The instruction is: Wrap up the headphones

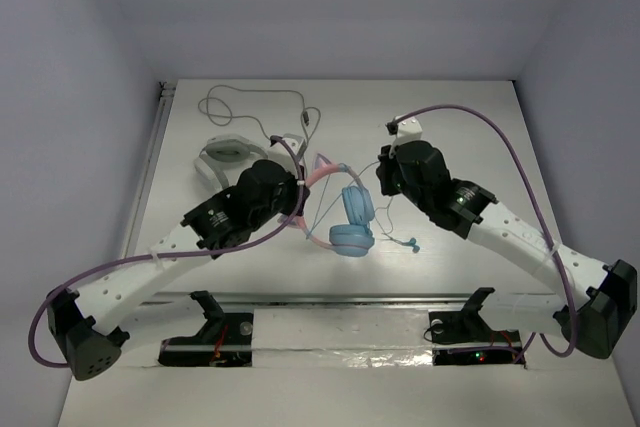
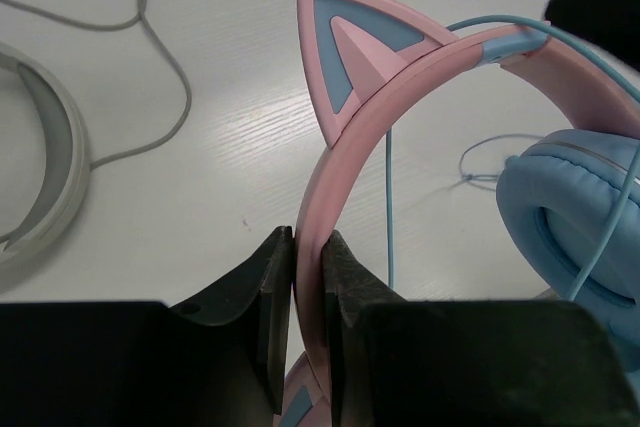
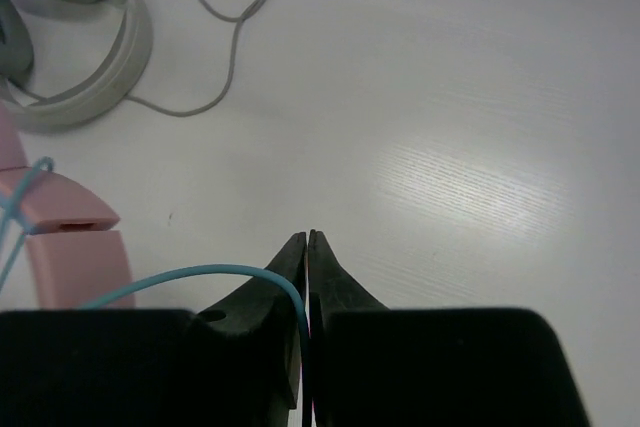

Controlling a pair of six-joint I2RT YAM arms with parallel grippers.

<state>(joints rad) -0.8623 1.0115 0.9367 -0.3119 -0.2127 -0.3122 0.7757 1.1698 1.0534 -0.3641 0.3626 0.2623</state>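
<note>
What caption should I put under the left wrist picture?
The left gripper pinches the headphones by their pink cat-eared headband, thin blue cable hanging across.

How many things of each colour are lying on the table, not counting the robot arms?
Pink and light blue: 0, the left gripper is holding up the pink cat-eared headphones with round light-blue earcups and thin light-blue cable
Grey-white: 1, the grey-white headphones with their thin grey cable
Total: 1

A robotics lab is suggested: a white desk (image 1: 450, 127) boxed in by plain walls (image 1: 340, 7), two robot arms (image 1: 150, 272) bolted on.
</note>
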